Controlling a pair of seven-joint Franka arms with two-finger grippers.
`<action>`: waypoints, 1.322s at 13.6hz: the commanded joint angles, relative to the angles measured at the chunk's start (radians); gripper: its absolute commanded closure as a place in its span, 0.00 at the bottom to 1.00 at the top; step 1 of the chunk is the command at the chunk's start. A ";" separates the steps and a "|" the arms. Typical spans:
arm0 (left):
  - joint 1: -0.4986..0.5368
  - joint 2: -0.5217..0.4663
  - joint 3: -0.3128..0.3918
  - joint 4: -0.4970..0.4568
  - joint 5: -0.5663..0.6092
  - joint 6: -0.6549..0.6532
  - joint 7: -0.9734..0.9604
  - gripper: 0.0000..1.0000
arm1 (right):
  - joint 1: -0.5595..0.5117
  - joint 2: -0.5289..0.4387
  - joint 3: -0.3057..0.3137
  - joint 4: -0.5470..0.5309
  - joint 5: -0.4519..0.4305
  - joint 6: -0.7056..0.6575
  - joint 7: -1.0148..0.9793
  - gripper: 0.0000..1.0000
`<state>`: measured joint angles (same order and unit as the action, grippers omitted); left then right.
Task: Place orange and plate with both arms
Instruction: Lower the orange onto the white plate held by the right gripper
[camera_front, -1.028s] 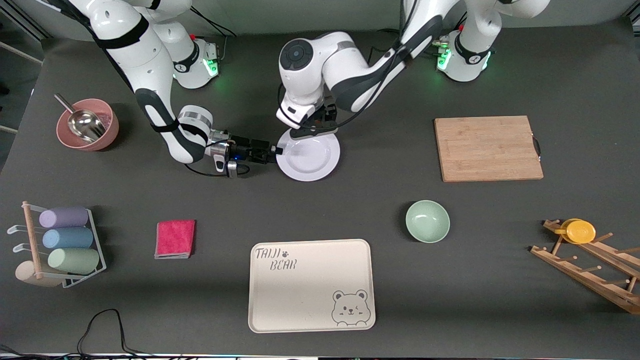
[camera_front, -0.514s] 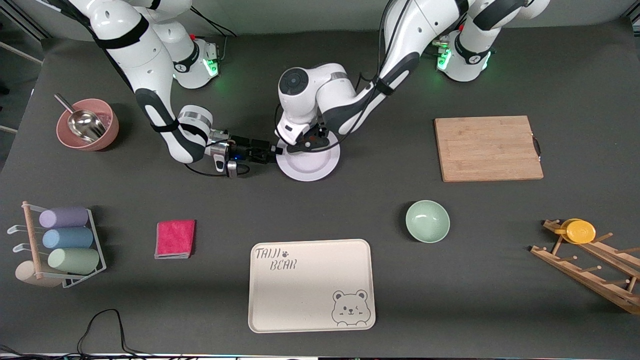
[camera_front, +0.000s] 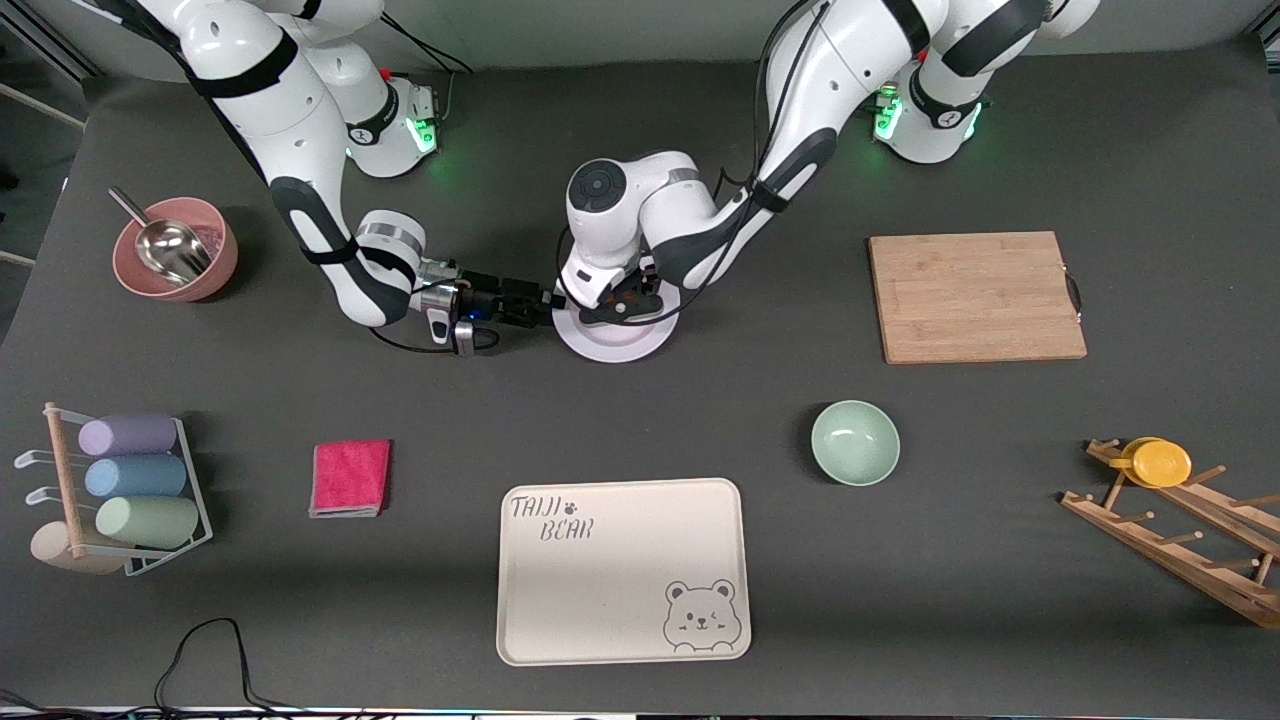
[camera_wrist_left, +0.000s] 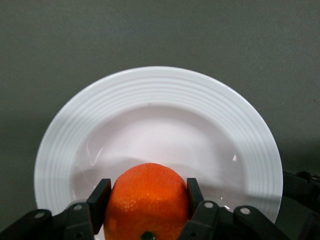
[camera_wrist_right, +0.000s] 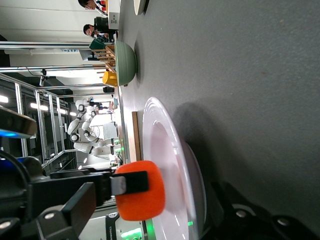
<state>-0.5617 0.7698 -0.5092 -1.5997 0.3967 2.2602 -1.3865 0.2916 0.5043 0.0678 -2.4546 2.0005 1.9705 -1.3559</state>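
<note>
The white plate (camera_front: 620, 345) lies flat on the dark table between the two arms. My left gripper (camera_front: 622, 302) hangs low over it, shut on the orange (camera_wrist_left: 147, 200), whose sides its black pads (camera_wrist_left: 99, 197) press. In the right wrist view the orange (camera_wrist_right: 145, 200) sits close against the plate's (camera_wrist_right: 160, 130) surface; I cannot tell whether they touch. My right gripper (camera_front: 548, 300) lies low at the plate's rim toward the right arm's end, open, with the rim between its jaws. The left hand hides most of the orange in the front view.
A pale green bowl (camera_front: 855, 442) and a cream bear tray (camera_front: 622, 570) lie nearer the camera. A wooden board (camera_front: 975, 297) sits toward the left arm's end, with a peg rack and yellow cup (camera_front: 1160, 462). Pink cloth (camera_front: 350, 477), cup rack (camera_front: 120, 490) and pink bowl (camera_front: 175, 250) are at the right arm's end.
My left gripper has come down with the orange from the plate's rim nearest the robots to low over the plate's middle. The right arm has not moved.
</note>
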 joint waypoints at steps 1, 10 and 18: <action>-0.030 0.029 0.017 0.026 0.019 0.021 -0.006 0.47 | 0.014 0.025 0.000 -0.017 0.023 0.010 -0.035 0.00; 0.003 -0.087 -0.008 0.024 -0.027 -0.187 0.076 0.00 | 0.020 0.037 0.000 -0.015 0.023 -0.015 -0.055 0.00; 0.375 -0.559 -0.083 0.029 -0.346 -0.623 0.479 0.00 | 0.032 0.069 0.001 -0.003 0.064 -0.027 -0.110 0.10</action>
<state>-0.2959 0.3323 -0.5870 -1.5259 0.1147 1.7020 -1.0155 0.2927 0.5103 0.0684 -2.4653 2.0072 1.9457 -1.3907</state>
